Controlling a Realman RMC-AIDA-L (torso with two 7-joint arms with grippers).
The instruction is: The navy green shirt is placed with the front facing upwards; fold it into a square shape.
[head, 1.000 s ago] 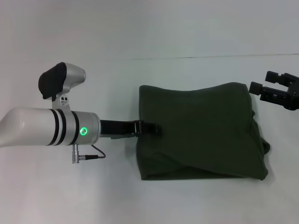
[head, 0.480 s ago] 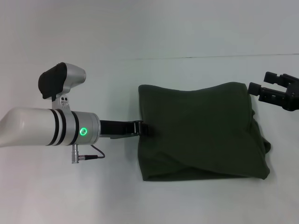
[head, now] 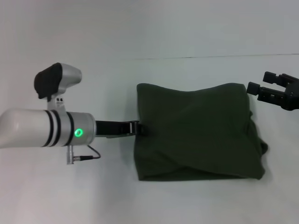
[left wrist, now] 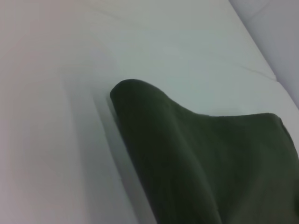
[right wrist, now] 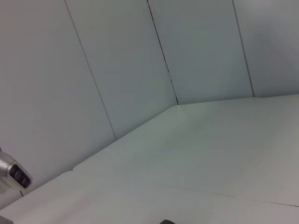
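The navy green shirt point(head: 198, 133) lies folded into a rough rectangle in the middle of the white table, plain green side up, with no lettering showing. My left gripper point(head: 138, 127) comes in low from the left and is shut on the middle of the shirt's left edge. In the left wrist view that edge of the shirt point(left wrist: 187, 149) rises as a rounded hump off the table. My right gripper point(head: 262, 81) hangs open just off the shirt's far right corner, holding nothing and not touching the cloth.
The white table point(head: 93, 196) runs back to a seam against the pale wall point(head: 149, 28). A cable loops under my left wrist point(head: 86, 156). The shirt's right side bulges out unevenly point(head: 261, 149). The right wrist view shows mostly wall panels and table.
My left arm has drawn back to the left, and the whole shirt has slid a little left with it. Less of the left gripper now lies over the cloth. The right gripper has stayed put.
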